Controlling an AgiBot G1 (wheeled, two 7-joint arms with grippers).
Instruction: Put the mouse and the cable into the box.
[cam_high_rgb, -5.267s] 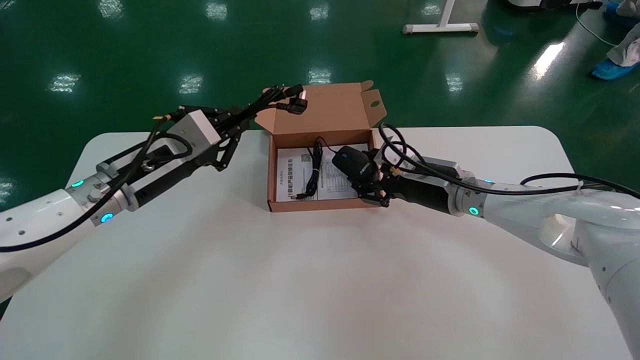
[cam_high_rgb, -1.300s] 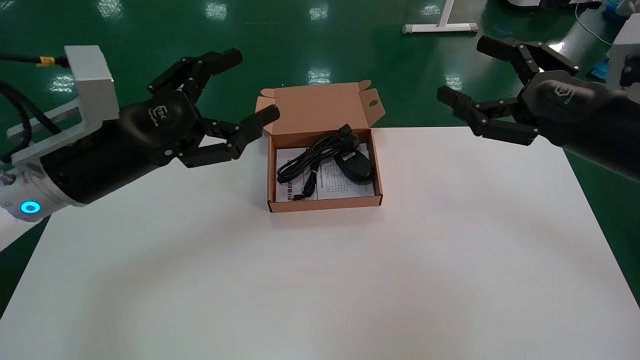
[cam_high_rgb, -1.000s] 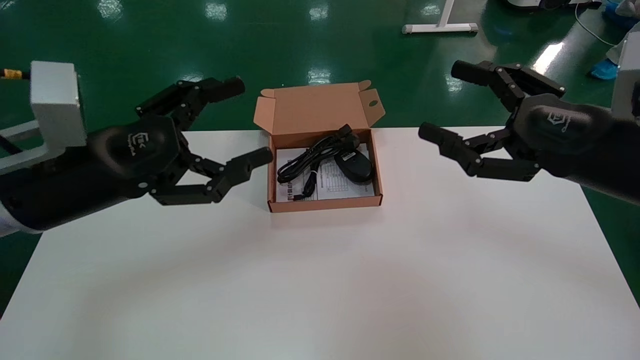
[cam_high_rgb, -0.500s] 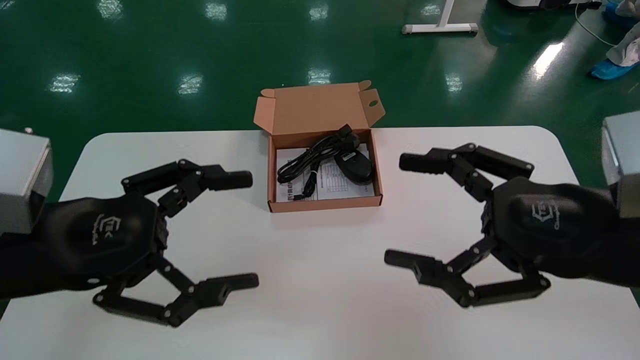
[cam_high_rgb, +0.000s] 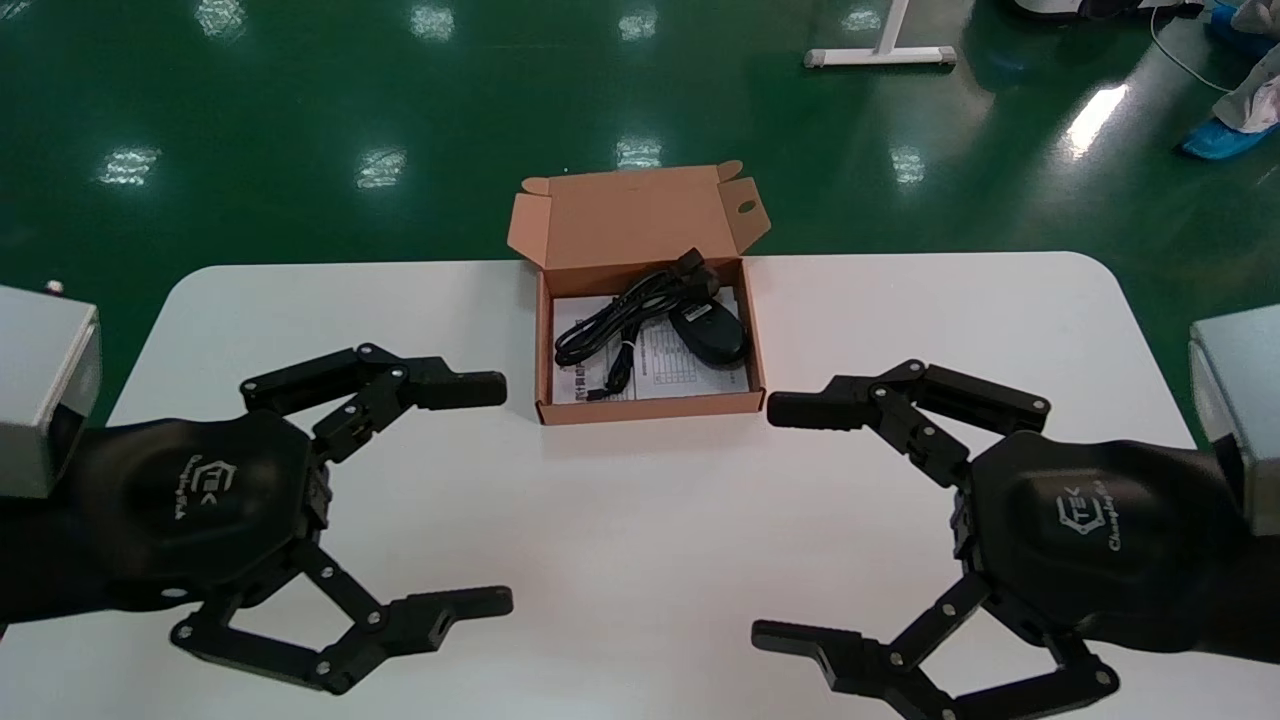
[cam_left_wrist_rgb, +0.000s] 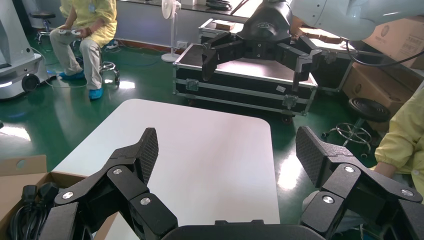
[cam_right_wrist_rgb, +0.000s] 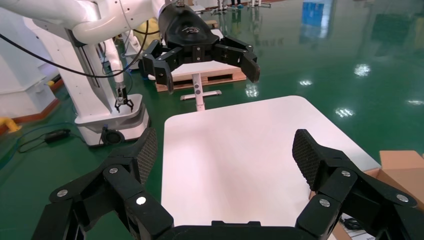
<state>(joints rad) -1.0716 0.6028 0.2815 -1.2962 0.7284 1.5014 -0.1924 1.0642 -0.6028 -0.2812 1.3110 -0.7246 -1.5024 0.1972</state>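
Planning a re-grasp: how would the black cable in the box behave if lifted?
Probably floppy: the cable lies in loose loops, so it likely sags from one pinch. The loops appear gathered, so may lift as one. Its plug end sits by the mouse and could nudge it. Left end effector and right end effector hover open, short of the box.

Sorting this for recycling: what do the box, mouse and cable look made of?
Box: brown cardboard, matte, with folded flaps and cut tabs. Mouse: likely black plastic, judging by its smooth, rounded shell. Cable: black, probably rubber or plastic sheathed, since it lies in soft bends.
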